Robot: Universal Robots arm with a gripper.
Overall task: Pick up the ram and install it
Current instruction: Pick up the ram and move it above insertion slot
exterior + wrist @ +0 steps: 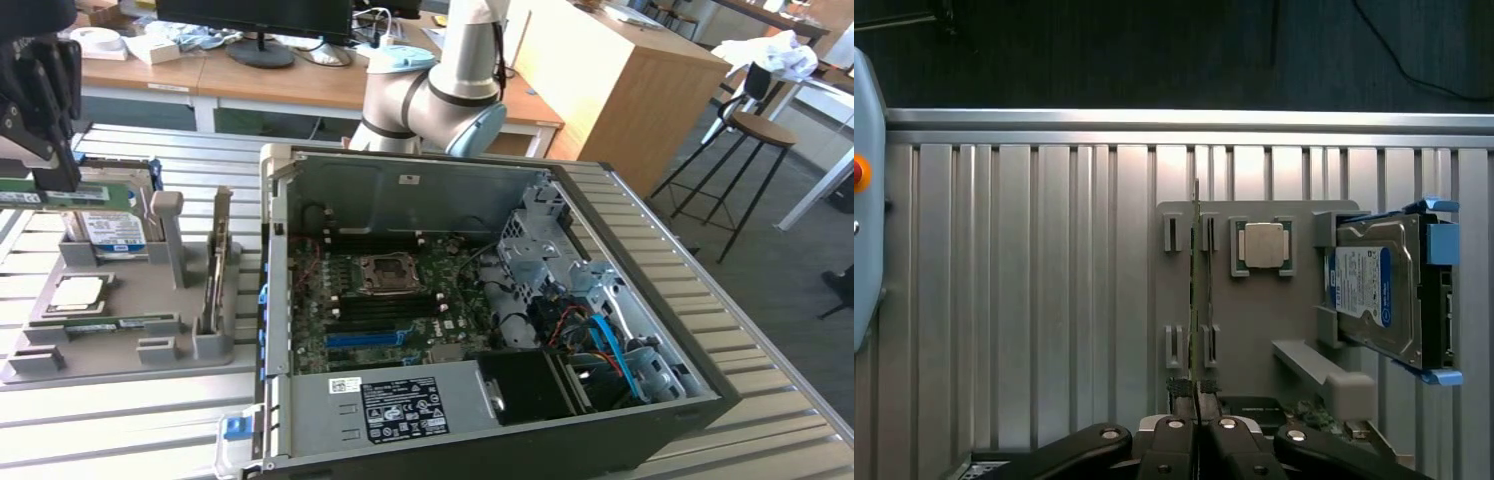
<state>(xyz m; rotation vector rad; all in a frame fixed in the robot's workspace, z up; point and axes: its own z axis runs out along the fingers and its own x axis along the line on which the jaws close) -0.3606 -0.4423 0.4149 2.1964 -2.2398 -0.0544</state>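
One grip: the fingers [1174, 440] are drawn in narrow on the ram [1196, 290], pressing on its two flat faces, which probably keeps the thin board from twisting
Ram position: lifted off the grey tray [1254, 330] and hanging over it at the exterior view's left, well apart from the open computer case [400, 190]
Ram attitude: long side level and thin edge down, so the wrist view sees it edge-on as a line; this looks like the way a slot would take it
Tray layout: the small paired holders beneath the ram seem meant to keep a stick upright, so that fingers can reach both faces
Neighbours: the square CPU [1264, 245] sits in its own pocket just beside those holders, and the hard drive [1379, 290] leans in a bracket beyond it; both are apart from the ram
Look-alike: a second green stick [114, 322] lies in the tray, untouched
Case: it lies on the slatted counter [1004, 300] with the side panel off and the motherboard [380, 300] facing up, which gives access from above
Progress: the ram is picked up, and it is not yet near the board
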